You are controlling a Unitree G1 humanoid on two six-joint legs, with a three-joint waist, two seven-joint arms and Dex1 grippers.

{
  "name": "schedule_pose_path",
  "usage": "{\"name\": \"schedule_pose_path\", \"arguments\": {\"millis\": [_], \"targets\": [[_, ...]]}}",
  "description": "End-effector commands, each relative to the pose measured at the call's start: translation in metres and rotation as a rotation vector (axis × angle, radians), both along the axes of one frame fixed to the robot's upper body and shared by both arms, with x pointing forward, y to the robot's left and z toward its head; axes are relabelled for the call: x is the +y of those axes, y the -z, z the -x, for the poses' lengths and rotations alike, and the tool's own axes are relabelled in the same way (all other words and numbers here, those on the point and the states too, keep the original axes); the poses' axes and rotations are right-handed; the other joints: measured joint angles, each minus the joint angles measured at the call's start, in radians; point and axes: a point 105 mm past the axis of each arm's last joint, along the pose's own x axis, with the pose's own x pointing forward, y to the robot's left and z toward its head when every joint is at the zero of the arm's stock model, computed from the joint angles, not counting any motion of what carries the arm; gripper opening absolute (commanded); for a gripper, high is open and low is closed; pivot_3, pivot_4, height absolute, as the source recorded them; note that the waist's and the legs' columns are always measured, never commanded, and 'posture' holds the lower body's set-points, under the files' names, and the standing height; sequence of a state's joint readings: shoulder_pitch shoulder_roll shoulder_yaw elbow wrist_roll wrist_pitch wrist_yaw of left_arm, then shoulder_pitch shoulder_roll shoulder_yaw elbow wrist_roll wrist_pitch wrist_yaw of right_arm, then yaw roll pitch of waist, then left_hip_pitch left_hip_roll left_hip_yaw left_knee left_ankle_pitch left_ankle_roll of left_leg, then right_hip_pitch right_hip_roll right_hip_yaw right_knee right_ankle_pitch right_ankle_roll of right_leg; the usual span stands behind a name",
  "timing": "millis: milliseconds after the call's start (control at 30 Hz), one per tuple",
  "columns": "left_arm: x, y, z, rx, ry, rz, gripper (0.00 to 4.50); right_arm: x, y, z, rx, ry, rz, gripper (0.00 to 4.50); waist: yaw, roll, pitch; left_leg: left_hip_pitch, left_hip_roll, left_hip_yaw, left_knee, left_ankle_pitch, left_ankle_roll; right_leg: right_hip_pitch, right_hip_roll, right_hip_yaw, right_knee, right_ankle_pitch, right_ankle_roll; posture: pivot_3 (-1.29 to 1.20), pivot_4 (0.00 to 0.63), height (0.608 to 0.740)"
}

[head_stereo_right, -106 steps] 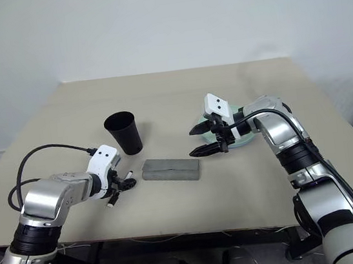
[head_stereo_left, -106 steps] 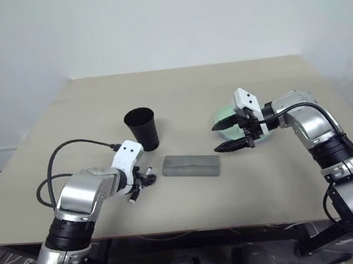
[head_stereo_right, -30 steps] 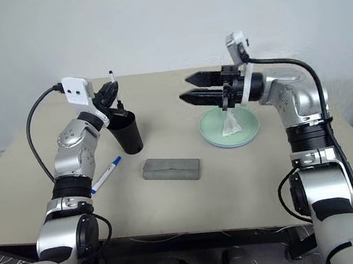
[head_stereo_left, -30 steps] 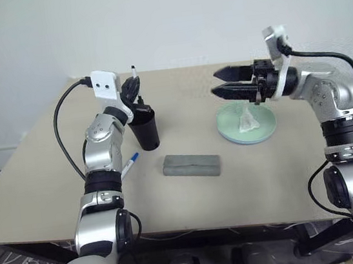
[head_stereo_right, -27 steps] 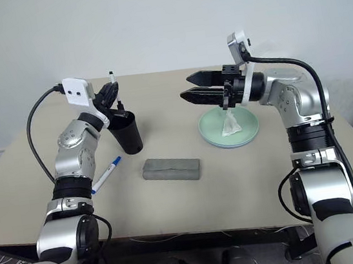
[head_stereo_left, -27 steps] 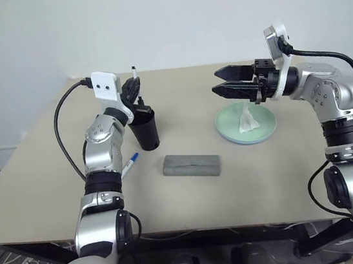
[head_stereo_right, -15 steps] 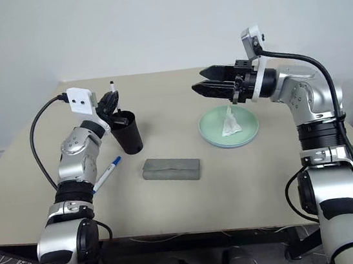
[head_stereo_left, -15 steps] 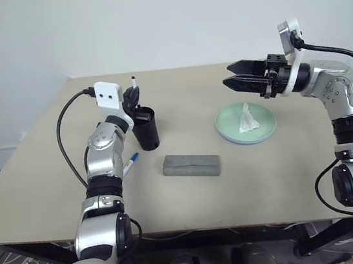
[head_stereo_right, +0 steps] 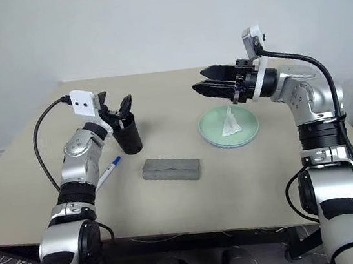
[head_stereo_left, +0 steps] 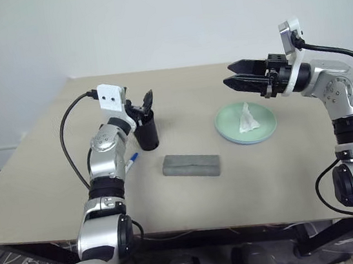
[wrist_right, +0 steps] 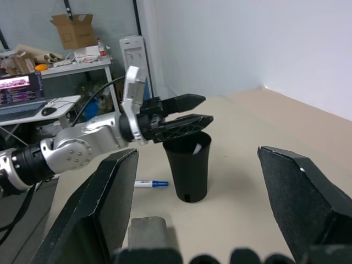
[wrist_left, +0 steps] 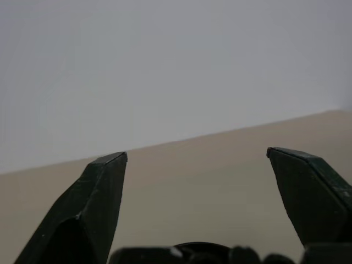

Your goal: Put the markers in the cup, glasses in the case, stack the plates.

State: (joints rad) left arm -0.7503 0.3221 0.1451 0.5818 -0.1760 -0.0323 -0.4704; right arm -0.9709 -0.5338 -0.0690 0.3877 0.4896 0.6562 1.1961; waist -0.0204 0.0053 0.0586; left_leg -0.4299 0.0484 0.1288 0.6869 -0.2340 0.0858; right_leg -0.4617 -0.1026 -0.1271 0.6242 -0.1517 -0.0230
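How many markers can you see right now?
2. The blue-capped marker lies on the table beside the cup; another marker just shows inside the cup, mostly hidden.

table (head_stereo_left: 235,183): beige | on it: black cup (head_stereo_left: 146,134); blue-capped marker (head_stereo_left: 129,162); grey case (head_stereo_left: 191,165); mint plate (head_stereo_left: 264,131)

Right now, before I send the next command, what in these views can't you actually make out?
- Inside of the cup: its black wall and the left claw above the rim hide most of the marker inside.
- Blue-capped marker: the left arm covers one end.
- Second plate: only its light blue rim shows under the mint green plate; the rest is hidden.
- Case: lid shut, contents unseen.
- Plate middle: covered by the tissue.
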Motion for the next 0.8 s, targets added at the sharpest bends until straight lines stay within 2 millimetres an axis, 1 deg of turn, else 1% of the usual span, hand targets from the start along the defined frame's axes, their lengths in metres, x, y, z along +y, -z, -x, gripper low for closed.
{"name": "schedule_pose_path", "arguments": {"millis": [33, 133, 233, 367, 433, 467, 533, 600, 700, 800], "targets": [[-0.002, -0.031, 0.016, -0.046, 0.099, -0.049, 4.17, -0.004, -0.014, -0.001, -0.039, 0.014, -0.03, 3.77, -0.003, 0.0, 0.0, 0.0, 0.0, 0.0, 0.0, 0.0, 0.0, 0.0, 0.0, 0.0, 0.0, 0.0, 0.0, 0.0, 0.0, 0.727], [0.008, -0.037, 0.037, 0.065, 0.19, -0.079, 4.17, -0.003, -0.014, 0.0, -0.038, 0.013, -0.031, 3.77, -0.005, 0.0, 0.0, 0.0, 0.001, 0.001, -0.001, 0.0, 0.0, -0.001, 0.0, 0.0, 0.001, 0.0, 0.0, 0.0, 0.0, 0.727], [0.026, -0.036, 0.054, 0.134, 0.196, -0.168, 4.17, -0.004, -0.014, -0.001, -0.036, 0.016, -0.03, 3.77, -0.005, 0.001, 0.001, 0.001, 0.002, 0.001, -0.001, 0.0, 0.0, -0.001, 0.001, 0.0, 0.001, 0.0, 0.0, 0.0, 0.0, 0.727], [0.044, -0.031, 0.072, 0.227, 0.216, -0.193, 4.17, -0.005, -0.013, -0.002, -0.033, 0.021, -0.025, 3.77, -0.001, 0.001, 0.001, 0.001, 0.001, 0.001, -0.002, 0.0, 0.0, -0.001, 0.0, 0.0, 0.0, 0.0, 0.0, 0.0, 0.0, 0.727], [0.055, -0.014, 0.083, 0.328, 0.217, -0.22, 4.17, -0.005, -0.012, -0.003, -0.03, 0.023, -0.023, 3.77, -0.002, 0.001, 0.001, 0.001, 0.001, 0.001, -0.002, 0.0, 0.0, -0.001, 0.0, 0.0, -0.001, -0.001, -0.001, 0.0, 0.0, 0.727], [0.062, 0.002, 0.084, 0.403, 0.18, -0.248, 4.17, -0.005, -0.011, -0.003, -0.03, 0.022, -0.023, 3.77, -0.002, 0.001, 0.001, 0.001, 0.001, 0.001, -0.002, 0.0, 0.0, -0.001, 0.0, 0.0, -0.001, -0.001, -0.001, 0.0, 0.0, 0.727], [0.07, 0.021, 0.081, 0.466, 0.113, -0.271, 4.17, -0.003, -0.011, -0.004, -0.03, 0.02, -0.022, 3.77, 0.001, 0.001, 0.001, 0.001, 0.001, 0.001, -0.002, 0.0, 0.0, -0.001, 0.0, 0.001, -0.001, -0.001, -0.002, 0.0, 0.0, 0.727], [0.071, 0.036, 0.078, 0.526, 0.086, -0.251, 4.17, 0.0, -0.011, -0.004, -0.032, 0.015, -0.017, 3.77, 0.004, 0.001, 0.001, 0.001, 0.001, 0.001, -0.002, 0.0, 0.0, -0.001, 0.0, 0.0, -0.001, -0.001, -0.002, 0.0, 0.0, 0.727], [0.075, 0.064, 0.073, 0.63, 0.035, -0.269, 4.17, 0.001, -0.012, -0.004, -0.036, 0.007, -0.013, 3.77, 0.003, 0.001, 0.001, 0.0, 0.001, 0.001, -0.002, 0.0, 0.0, -0.001, -0.001, 0.0, -0.001, -0.001, -0.002, 0.0, 0.0, 0.727], [0.072, 0.077, 0.07, 0.691, 0.027, -0.272, 4.17, 0.001, -0.012, -0.003, -0.037, 0.009, -0.01, 3.77, 0.001, 0.001, 0.001, 0.0, 0.001, 0.001, -0.003, 0.0, 0.0, -0.002, -0.001, 0.001, -0.001, -0.001, -0.002, 0.0, 0.0, 0.727]]}}
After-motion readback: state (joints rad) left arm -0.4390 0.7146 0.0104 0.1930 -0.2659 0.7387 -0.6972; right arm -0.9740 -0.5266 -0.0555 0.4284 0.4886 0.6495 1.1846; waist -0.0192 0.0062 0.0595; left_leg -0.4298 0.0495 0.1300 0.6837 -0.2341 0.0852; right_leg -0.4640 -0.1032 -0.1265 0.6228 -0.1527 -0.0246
